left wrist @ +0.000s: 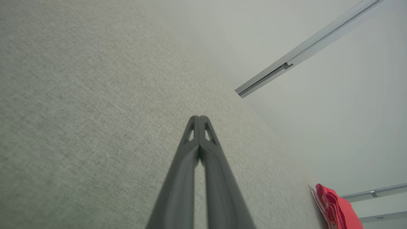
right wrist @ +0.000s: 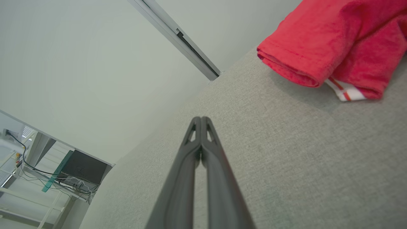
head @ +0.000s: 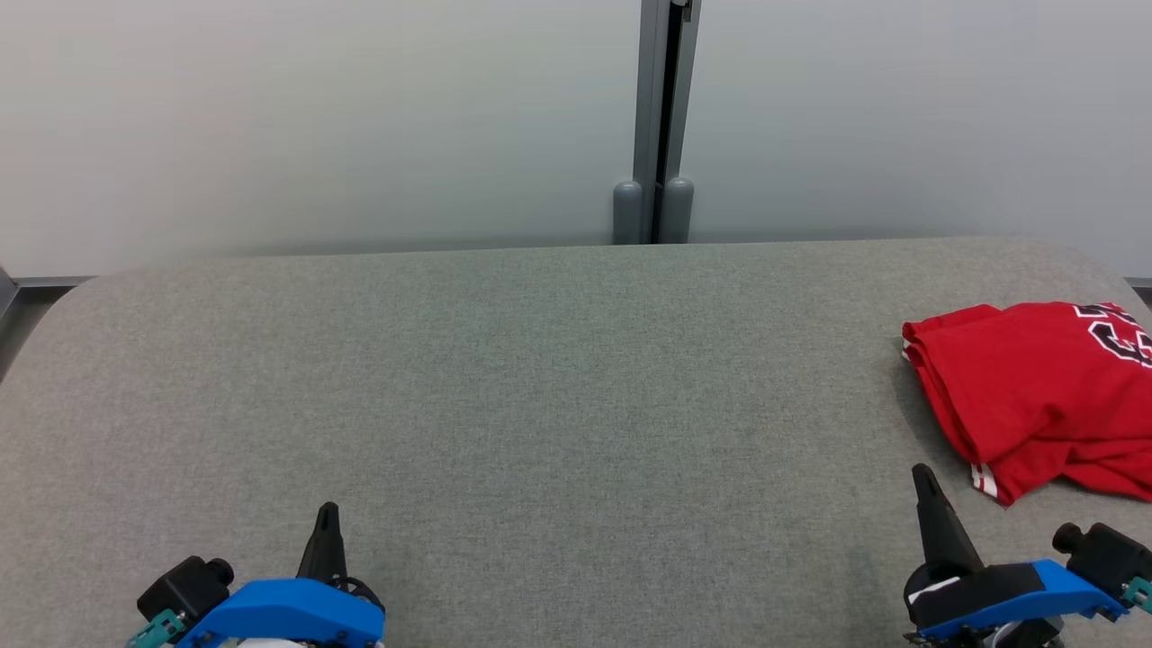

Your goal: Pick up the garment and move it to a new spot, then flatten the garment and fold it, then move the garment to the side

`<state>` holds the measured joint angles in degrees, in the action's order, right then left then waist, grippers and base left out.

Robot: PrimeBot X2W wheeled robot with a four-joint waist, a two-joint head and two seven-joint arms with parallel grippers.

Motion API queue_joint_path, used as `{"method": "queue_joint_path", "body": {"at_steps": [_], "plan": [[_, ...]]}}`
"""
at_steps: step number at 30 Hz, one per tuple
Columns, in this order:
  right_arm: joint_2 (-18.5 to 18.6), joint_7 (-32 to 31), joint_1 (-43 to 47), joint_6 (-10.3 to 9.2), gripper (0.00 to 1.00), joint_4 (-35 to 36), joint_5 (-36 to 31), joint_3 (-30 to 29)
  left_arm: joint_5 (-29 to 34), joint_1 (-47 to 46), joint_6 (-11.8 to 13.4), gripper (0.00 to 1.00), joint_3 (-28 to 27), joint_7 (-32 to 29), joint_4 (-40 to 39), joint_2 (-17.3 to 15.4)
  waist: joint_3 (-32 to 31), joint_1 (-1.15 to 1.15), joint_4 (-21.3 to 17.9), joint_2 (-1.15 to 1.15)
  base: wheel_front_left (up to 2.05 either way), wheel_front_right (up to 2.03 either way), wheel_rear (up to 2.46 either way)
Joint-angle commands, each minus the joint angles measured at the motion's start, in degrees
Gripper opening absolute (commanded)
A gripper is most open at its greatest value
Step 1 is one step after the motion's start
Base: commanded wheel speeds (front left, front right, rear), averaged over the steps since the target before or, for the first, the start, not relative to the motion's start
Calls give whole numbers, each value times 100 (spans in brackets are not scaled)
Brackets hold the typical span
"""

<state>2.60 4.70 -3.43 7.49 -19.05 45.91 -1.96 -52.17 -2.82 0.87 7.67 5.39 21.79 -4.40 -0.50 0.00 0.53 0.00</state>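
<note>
Sitting at the right edge of the tabletop (head: pixel 540 378), the red garment (head: pixel 1035 396) looks folded, striped hem poking out. Left gripper (head: pixel 328 513) and right gripper (head: pixel 922 473) wait at the near edge, fingers pressed together, empty. Risk: a right gripper nudge drags layers, undoes the fold or tips it off the edge.

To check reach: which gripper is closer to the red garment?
The right gripper: it sits shut close beside the red garment, not touching it, while the left gripper is far off on the opposite side.
</note>
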Motion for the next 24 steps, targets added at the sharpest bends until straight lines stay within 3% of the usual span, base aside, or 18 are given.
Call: {"method": "queue_joint_path", "body": {"at_steps": [1,24], "plan": [[26,-39,-170,1,0,114,204,-31,-165,-199,-59,0,-106,-42,-116,5,1,0,-1,0,0,0,0],[31,-418,-222,1,0,260,1740,-181,-1498,-266,-334,0,-568,-445,-352,53,19,0,-15,0,0,0,0]]}}
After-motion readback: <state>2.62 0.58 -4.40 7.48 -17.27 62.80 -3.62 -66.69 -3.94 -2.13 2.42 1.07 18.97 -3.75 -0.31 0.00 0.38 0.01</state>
